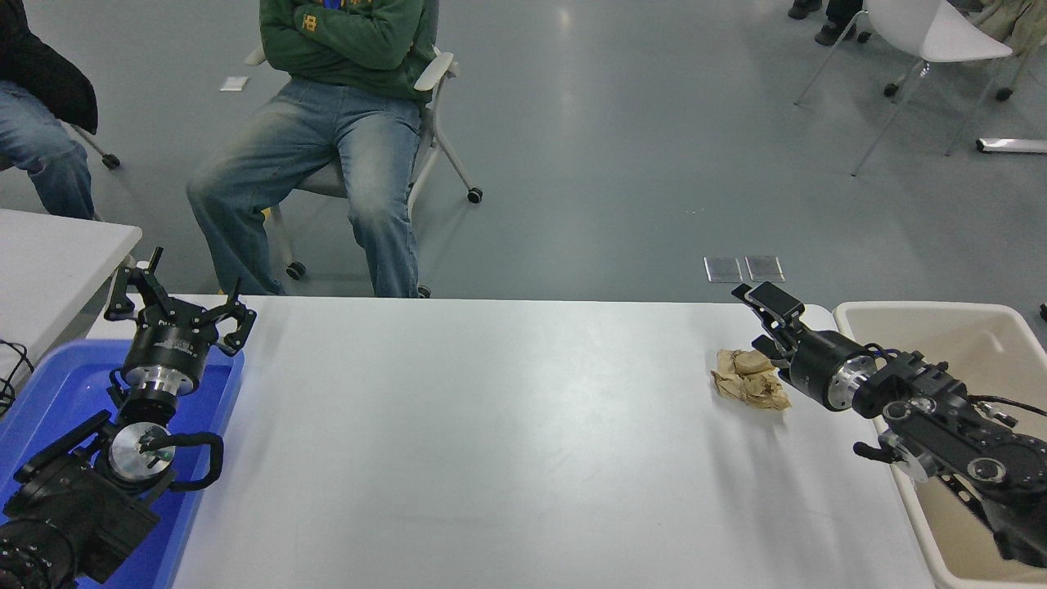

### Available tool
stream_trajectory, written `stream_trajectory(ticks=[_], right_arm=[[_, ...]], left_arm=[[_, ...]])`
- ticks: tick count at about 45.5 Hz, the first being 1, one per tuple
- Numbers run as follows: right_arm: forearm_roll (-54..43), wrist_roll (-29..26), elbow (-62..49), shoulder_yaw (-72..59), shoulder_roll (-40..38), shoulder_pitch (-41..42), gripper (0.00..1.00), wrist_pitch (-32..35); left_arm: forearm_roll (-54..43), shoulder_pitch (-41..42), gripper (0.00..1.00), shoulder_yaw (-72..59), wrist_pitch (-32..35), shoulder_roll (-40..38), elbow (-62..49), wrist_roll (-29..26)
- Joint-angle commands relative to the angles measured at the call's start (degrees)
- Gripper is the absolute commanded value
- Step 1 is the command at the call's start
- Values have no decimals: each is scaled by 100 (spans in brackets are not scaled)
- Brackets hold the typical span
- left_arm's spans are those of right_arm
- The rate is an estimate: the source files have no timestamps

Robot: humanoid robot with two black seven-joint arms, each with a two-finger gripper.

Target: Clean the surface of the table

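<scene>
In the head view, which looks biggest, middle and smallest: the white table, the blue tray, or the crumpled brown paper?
1. The white table, by far the largest.
2. The blue tray, though the left arm covers part of it and the picture's edge cuts it off.
3. The crumpled brown paper, clearly smallest.

Bright even overhead light, soft glare streaks on the grey floor [572, 123], faint shadows on the white surface [507, 442], sharp focus throughout

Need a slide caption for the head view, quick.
Right end effector open beside crumpled brown paper on the white table; left arm parked.
</scene>
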Motion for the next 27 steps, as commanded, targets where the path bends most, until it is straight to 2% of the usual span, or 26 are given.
stream_trajectory(ticks=[1, 8, 16, 27], right_arm=[[-717, 208, 62, -1533, -136, 635, 100, -757], [-796, 331, 27, -2738, -110, 1084, 100, -1408], [-805, 340, -131, -3485, -119, 1216, 100, -2014], [-753, 340, -983, -4171, 127, 1260, 100, -2437]], left_arm=[[-1, 0, 100, 0, 0, 0, 0, 0], [-1, 0, 100, 0, 0, 0, 0, 0], [-1, 0, 100, 0, 0, 0, 0, 0], [-1, 0, 100, 0, 0, 0, 0, 0]])
